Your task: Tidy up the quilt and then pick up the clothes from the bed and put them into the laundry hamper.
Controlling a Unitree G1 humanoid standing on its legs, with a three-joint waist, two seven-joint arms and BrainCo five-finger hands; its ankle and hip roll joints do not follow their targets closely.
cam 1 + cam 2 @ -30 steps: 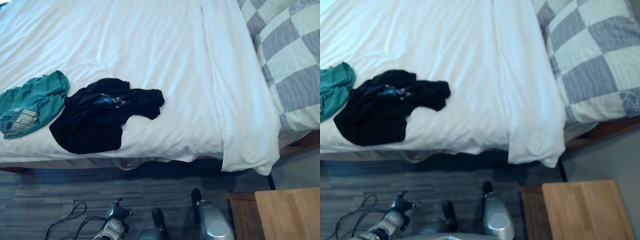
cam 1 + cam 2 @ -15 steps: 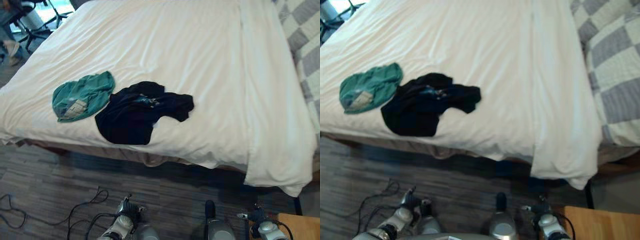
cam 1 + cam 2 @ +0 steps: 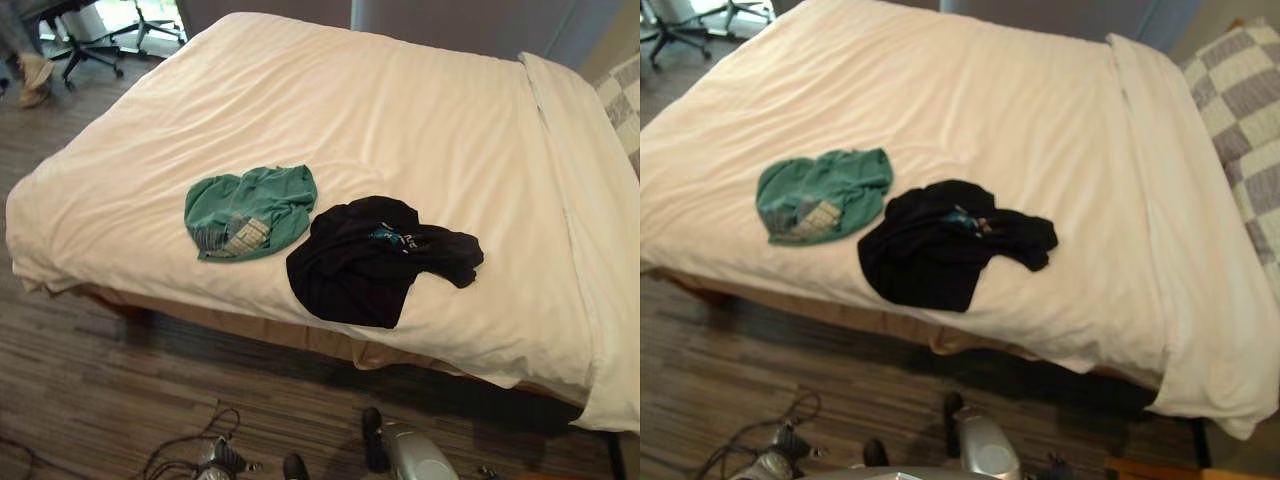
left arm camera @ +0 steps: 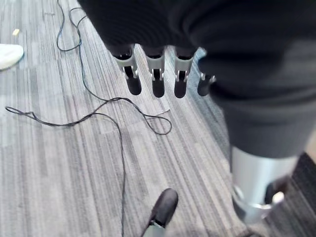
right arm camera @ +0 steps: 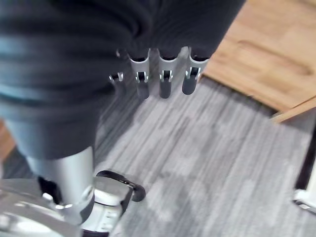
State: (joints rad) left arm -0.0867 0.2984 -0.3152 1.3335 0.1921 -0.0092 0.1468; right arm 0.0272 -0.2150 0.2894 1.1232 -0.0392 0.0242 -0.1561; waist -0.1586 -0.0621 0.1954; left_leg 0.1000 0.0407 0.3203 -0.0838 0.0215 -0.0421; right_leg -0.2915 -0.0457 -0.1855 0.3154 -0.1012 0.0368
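A white quilt (image 3: 400,120) lies spread flat over the bed. On its near side rest two crumpled garments: a green one (image 3: 250,210) and, just to its right, a black one (image 3: 375,260). Both touch at their edges. My left hand (image 4: 157,79) hangs low over the grey floor in front of the bed, fingers straight and holding nothing; it also peeks in at the lower edge of the head views (image 3: 775,458). My right hand (image 5: 165,81) hangs the same way on the other side, open and apart from the bed.
A grey-and-white checked pillow (image 3: 1250,120) lies at the bed's right end. A wooden piece of furniture (image 5: 266,44) stands by my right hand. An office chair (image 3: 80,30) and a person's shoe (image 3: 35,72) are beyond the bed's far left corner.
The camera has swung left and up, so the whole picture has shifted; the garments and quilt lie as before. Both hands stay low by the floor.
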